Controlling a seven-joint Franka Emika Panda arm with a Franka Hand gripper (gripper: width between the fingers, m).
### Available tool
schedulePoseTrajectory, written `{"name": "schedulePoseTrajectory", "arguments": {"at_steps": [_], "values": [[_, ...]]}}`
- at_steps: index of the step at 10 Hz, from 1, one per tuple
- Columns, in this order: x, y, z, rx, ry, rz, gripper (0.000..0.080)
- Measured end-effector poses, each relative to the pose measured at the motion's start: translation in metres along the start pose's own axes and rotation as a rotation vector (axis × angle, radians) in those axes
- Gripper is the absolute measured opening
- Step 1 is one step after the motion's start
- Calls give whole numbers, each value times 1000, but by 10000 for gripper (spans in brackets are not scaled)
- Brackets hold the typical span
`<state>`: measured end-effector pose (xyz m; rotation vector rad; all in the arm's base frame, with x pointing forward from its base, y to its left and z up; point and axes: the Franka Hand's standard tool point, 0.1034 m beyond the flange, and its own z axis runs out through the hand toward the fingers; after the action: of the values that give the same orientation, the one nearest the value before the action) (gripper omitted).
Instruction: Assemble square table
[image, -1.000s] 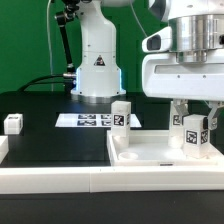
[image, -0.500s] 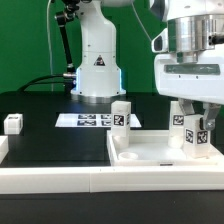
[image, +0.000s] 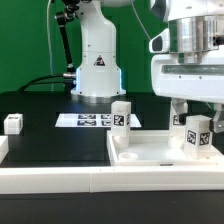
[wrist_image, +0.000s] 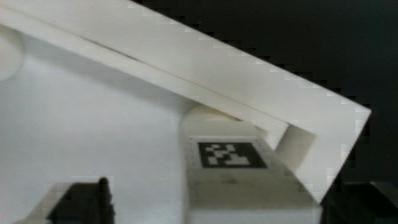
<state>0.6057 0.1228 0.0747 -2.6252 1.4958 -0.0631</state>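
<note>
We see the fingers (wrist_image: 86, 200) spread wide, touching nothing, either side of a tagged white leg (image: 200, 135) that stands in a corner of the white top (image: 150, 156), at the exterior view's lower right.

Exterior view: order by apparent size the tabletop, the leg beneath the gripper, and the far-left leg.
1. tabletop
2. leg beneath the gripper
3. far-left leg, which looks smallest, though distance from the camera may explain that
</note>
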Motion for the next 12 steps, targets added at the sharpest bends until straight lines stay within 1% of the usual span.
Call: {"name": "schedulePoseTrajectory", "arguments": {"at_steps": [1,2,6,8,10,12], "values": [[1,0,0,0,1,-102,637],[1,0,0,1,1,-209,646],[0,-5,-3,4,4,-595,648],[1,-5,-4,-6,12,-776,648],[4,-5,-4,-9,16,-948,648],[3,-5,-4,-16,19,-1027,648]]}}
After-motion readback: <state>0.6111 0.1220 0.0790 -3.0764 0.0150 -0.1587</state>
